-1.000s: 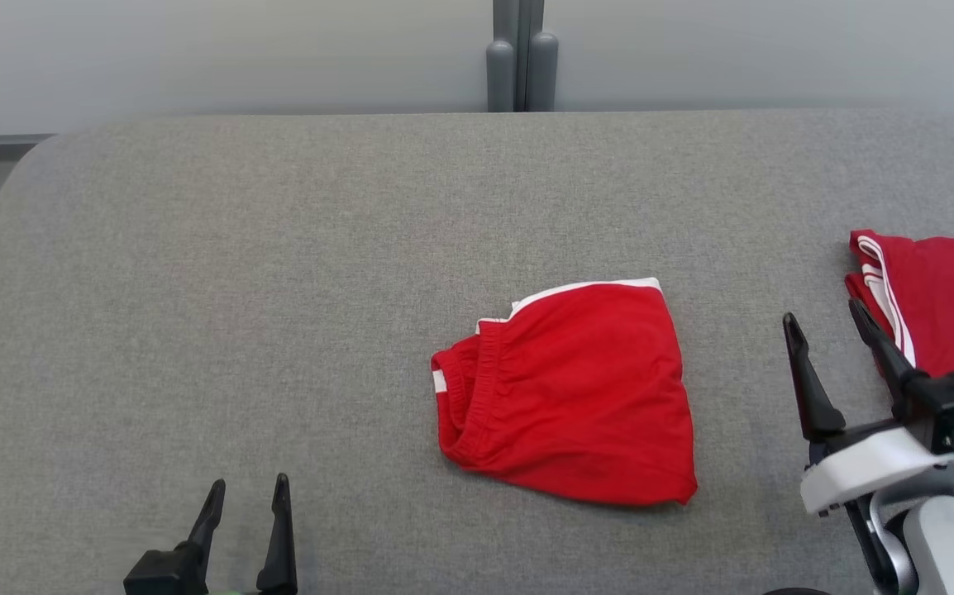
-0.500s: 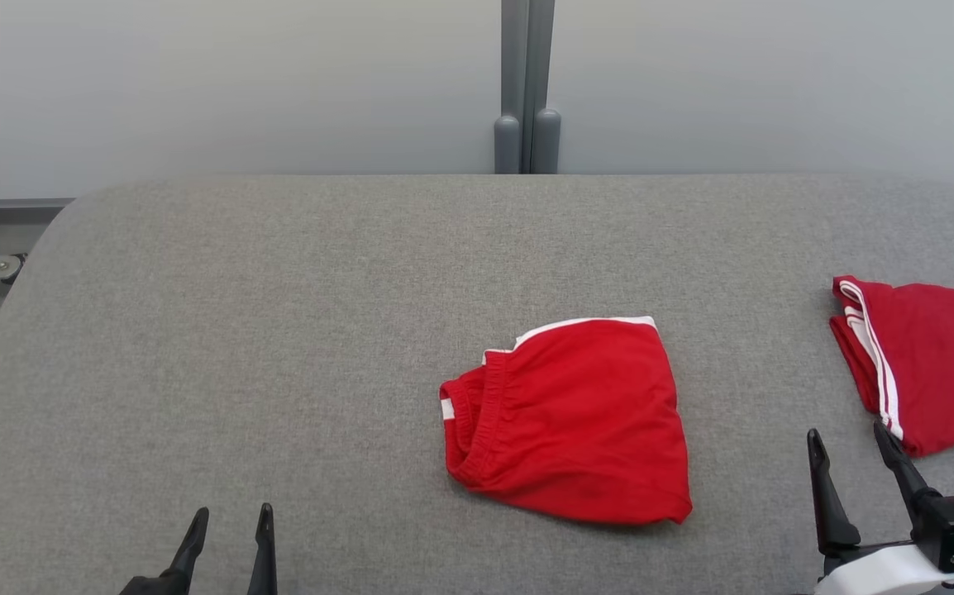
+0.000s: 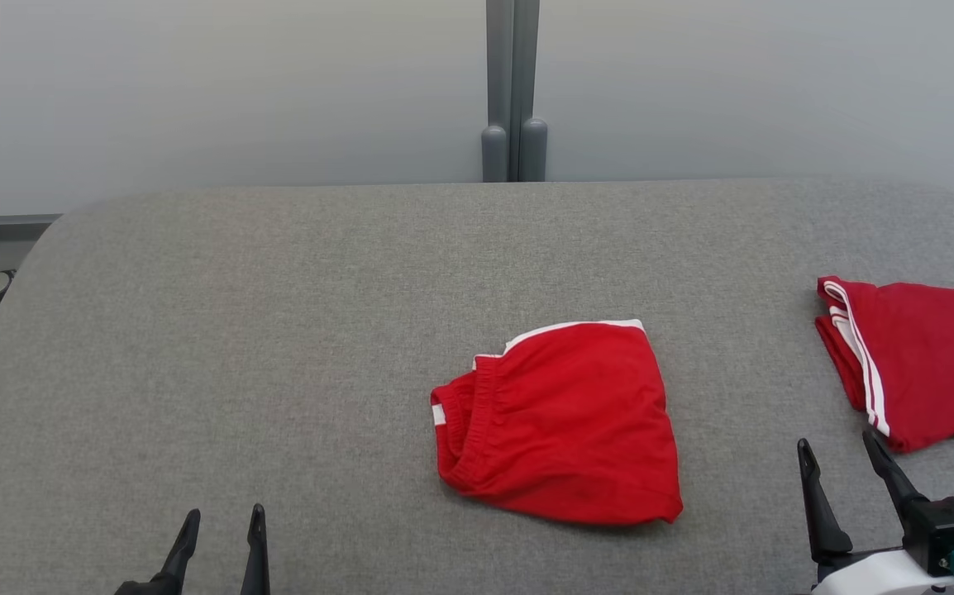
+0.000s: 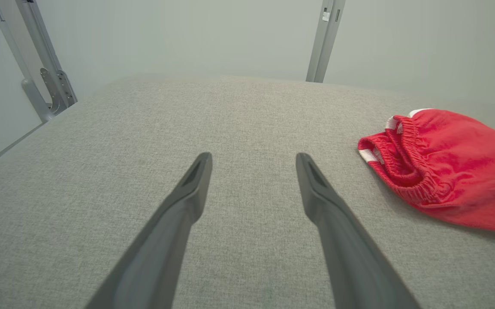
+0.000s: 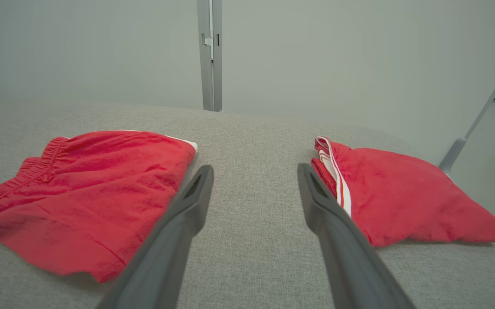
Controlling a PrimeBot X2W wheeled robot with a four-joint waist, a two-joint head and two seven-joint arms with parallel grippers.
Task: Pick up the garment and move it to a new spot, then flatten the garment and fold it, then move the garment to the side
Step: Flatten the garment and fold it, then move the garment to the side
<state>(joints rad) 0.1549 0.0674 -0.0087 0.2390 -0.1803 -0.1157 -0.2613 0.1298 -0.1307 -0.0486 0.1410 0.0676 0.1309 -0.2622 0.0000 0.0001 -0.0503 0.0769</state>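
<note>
1. Roughly at the middle of the table (image 3: 279,330) lies the garment (image 3: 555,426), a pair of red shorts with white trim. It is doubled into a compact packet, with its elastic waistband (image 3: 477,413) bunched at the left edge.
2. Judging by that shape, flattening and folding look done. The step in hand is probably the last: moving the garment to the side.
3. That move calls for a gripper to come down at 1 edge, pinch all the layers together, and carry the packet low so the fold does not fall open.
4. The right gripper (image 3: 836,439) sits low at the near right, fingers apart and holding nothing. It lies between the garment and a second red garment (image 3: 915,364) and touches neither, so it looks the better placed of the 2.
5. The left gripper (image 3: 225,511) is also spread and empty, over bare table well to the garment's left.
6. The second red garment, folded, rests at the table's right edge, well apart. It likely marks the side spot.
7. Nothing serves as a container. Both pieces lie directly on the grey cloth surface.
</note>
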